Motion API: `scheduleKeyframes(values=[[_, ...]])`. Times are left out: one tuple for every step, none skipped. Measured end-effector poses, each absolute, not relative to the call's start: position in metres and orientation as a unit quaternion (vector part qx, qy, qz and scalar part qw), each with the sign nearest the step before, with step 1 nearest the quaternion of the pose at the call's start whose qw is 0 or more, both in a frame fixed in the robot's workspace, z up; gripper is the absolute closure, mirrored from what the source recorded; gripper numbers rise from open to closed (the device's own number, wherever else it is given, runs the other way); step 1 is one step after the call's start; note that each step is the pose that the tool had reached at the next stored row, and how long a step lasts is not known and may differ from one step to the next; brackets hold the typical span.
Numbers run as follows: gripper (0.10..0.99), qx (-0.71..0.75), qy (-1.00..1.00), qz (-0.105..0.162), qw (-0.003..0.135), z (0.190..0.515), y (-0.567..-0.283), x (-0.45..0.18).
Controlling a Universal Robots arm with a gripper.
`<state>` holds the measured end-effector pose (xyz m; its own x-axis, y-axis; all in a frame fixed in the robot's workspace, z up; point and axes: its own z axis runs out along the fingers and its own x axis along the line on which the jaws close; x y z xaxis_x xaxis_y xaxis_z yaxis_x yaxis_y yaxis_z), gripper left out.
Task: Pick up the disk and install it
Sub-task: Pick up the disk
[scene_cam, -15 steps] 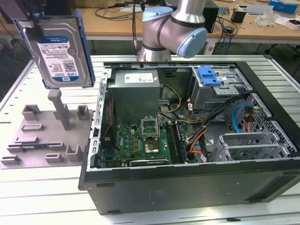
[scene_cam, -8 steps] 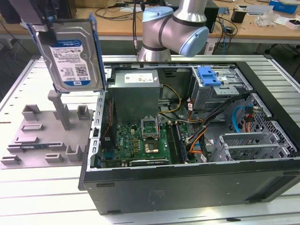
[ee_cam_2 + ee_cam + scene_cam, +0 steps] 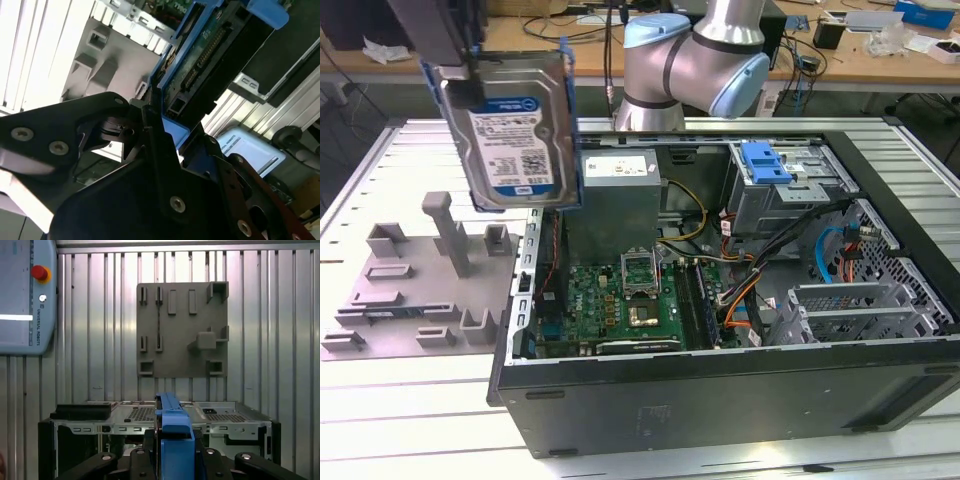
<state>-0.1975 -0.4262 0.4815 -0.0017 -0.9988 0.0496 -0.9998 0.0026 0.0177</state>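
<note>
The disk [image 3: 515, 130], a silver hard drive with a white-and-blue label and a blue plastic frame, hangs upright in the air above the grey fixture [image 3: 425, 275] at the exterior view's left. My gripper [image 3: 465, 85] is shut on its upper edge. In the second wrist view the disk [image 3: 210, 55] shows its connector end, clamped between the black fingers [image 3: 150, 135]. In the first wrist view the blue frame of the disk [image 3: 172, 432] stands edge-on between the gripper's black links. The grey drive cage with a blue latch [image 3: 770, 165] sits inside the open computer case.
The open black computer case [image 3: 720, 400] lies on the slatted metal table [image 3: 410, 420], motherboard and cables exposed. The arm's base [image 3: 690, 70] rises behind the case. A teach pendant [image 3: 25, 295] lies on the table in the first wrist view. A cluttered bench stands behind.
</note>
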Motion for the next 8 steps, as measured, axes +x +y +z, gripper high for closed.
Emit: scheduleKeyframes(values=[[0.718, 0.706, -0.708, 0.011, 0.024, 0.481, -0.428, -0.193], [0.718, 0.706, -0.708, 0.011, 0.024, 0.481, -0.432, -0.185], [0.718, 0.706, -0.708, 0.011, 0.024, 0.481, -0.434, -0.181], [0.718, 0.706, -0.708, 0.011, 0.024, 0.481, -0.436, -0.176], [0.718, 0.706, -0.708, 0.011, 0.024, 0.481, -0.438, -0.17], [0.718, 0.706, -0.708, 0.011, 0.024, 0.481, -0.44, -0.166], [0.718, 0.706, -0.708, 0.011, 0.024, 0.481, -0.443, -0.16], [0.718, 0.706, -0.708, 0.011, 0.024, 0.481, -0.445, -0.155]])
